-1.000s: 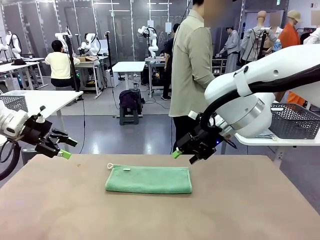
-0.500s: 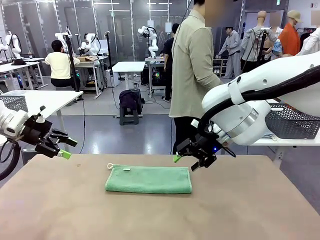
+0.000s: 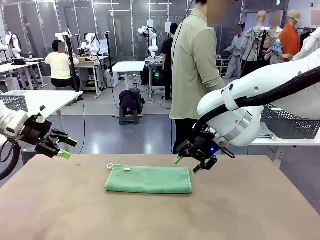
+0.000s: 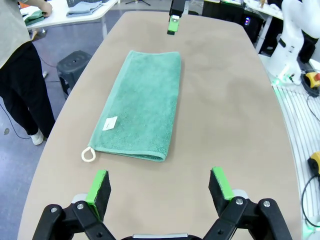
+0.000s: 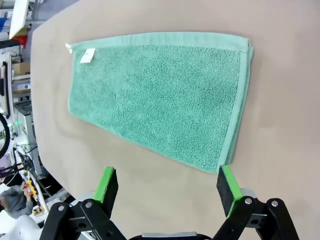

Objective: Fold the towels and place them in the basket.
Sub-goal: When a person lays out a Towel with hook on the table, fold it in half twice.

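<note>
Folded green towel (image 3: 148, 180) lay near the bench's (image 3: 250, 210) far edge; right end effector (image 3: 187, 165) hovered, spread wide, by its right end.

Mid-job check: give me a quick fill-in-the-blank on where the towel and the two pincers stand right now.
The hand towel lying on the table is ___ in colour. The right pincer hovers near one end of the hand towel with its jaws ___. The left pincer holds ___. The white loop sits at the towel corner nearer the ___ pincer.
Missing words: green; open; nothing; left.
</note>
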### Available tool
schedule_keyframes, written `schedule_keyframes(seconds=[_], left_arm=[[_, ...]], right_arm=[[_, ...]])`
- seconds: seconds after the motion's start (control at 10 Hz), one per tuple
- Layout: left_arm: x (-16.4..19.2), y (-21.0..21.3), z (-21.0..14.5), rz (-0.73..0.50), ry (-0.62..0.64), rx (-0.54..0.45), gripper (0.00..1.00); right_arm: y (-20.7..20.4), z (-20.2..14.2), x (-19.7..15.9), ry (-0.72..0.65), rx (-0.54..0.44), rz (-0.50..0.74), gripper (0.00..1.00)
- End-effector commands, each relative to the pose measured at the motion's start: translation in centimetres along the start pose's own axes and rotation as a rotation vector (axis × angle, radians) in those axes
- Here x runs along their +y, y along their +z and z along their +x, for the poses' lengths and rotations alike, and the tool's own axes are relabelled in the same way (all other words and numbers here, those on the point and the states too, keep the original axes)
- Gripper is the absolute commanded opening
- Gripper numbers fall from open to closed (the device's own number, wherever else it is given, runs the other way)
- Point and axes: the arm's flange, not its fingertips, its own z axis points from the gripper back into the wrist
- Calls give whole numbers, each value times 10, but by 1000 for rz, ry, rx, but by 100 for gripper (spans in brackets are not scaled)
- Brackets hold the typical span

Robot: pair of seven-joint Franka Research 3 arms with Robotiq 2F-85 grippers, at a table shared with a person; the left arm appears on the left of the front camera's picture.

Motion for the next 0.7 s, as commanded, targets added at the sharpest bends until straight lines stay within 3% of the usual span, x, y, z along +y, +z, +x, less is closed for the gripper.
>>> schedule_keyframes(seconds=[0.0, 0.3, 0.6], left_arm=[[0, 1, 0, -3, 6, 7, 100], [0, 1, 0, -3, 6, 7, 100], [0, 1, 0, -3, 6, 7, 100]], right_arm=[[1, -3, -1, -7, -2, 9, 100], [0, 0, 0, 0, 0, 0, 100], [-27, 20, -8, -73, 13, -70, 100]])
